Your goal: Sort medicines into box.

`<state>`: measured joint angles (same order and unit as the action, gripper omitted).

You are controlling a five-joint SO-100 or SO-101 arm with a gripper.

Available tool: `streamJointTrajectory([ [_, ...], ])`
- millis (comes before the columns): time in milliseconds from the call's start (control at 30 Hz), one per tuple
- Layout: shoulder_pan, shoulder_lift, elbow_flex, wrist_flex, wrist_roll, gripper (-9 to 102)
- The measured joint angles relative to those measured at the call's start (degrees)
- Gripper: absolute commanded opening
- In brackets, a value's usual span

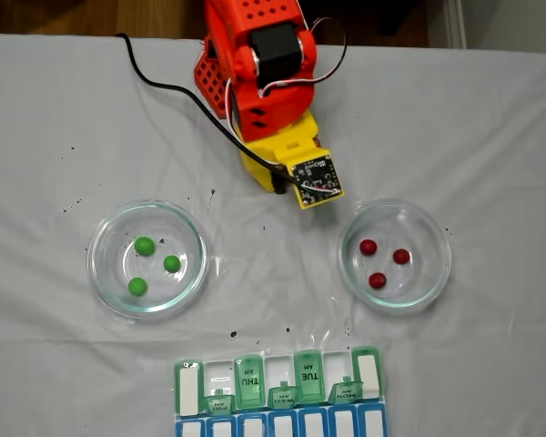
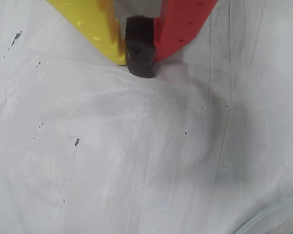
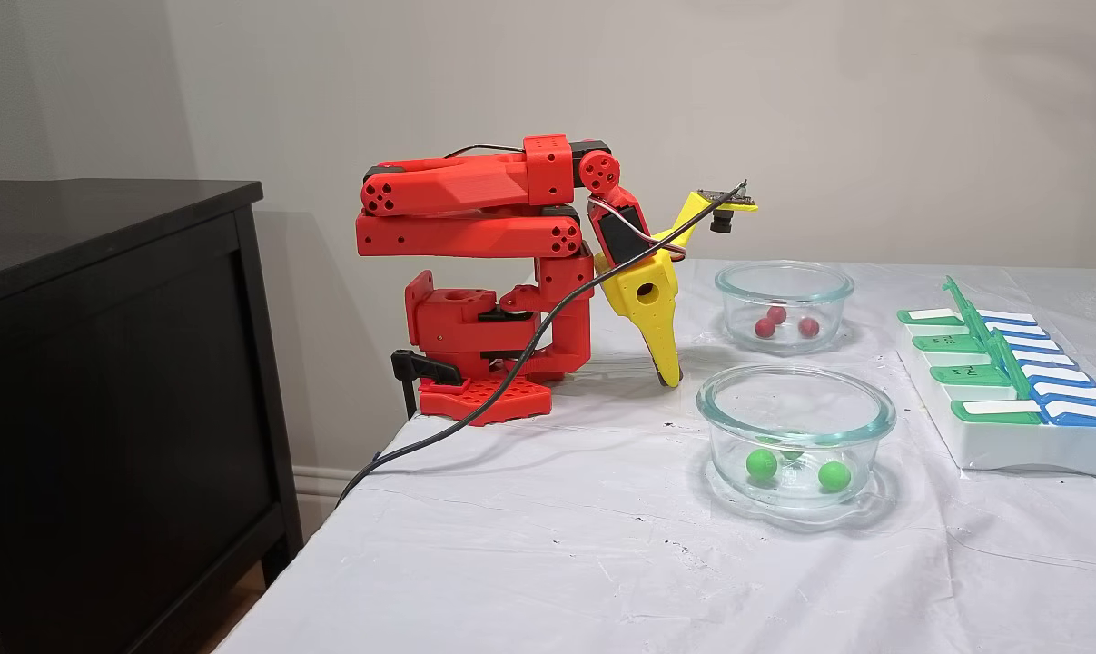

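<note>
Dark foam pad (image 2: 139, 51) fills the clenched, empty hand (image 2: 139, 73), tip touching white tablecloth (image 2: 136, 156).

Box (image 1: 278, 401) cropped (blue row)

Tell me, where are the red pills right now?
The three red pills sit in the glass dish on the right of the top-down fixed view, above the pill box and away from the gripper.
</note>
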<state>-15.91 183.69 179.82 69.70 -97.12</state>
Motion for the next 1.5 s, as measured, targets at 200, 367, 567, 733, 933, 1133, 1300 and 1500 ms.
streamJointTrajectory([
  [200,1.32,0.0,-2.46,-3.87,19.42,0],
  [367,1.49,0.0,-3.08,-4.57,54.84,0],
  [567,2.29,0.0,-3.08,-4.57,68.2,0],
  [733,2.29,0.0,-3.08,-4.57,69.17,0],
  [933,2.29,0.0,-3.08,-4.57,69.17,0],
  [1133,2.29,0.0,-3.08,-4.57,69.17,0],
  [1300,2.29,0.0,-3.08,-4.57,69.17,0],
  [1500,2.29,0.0,-3.08,-4.57,69.17,0],
])
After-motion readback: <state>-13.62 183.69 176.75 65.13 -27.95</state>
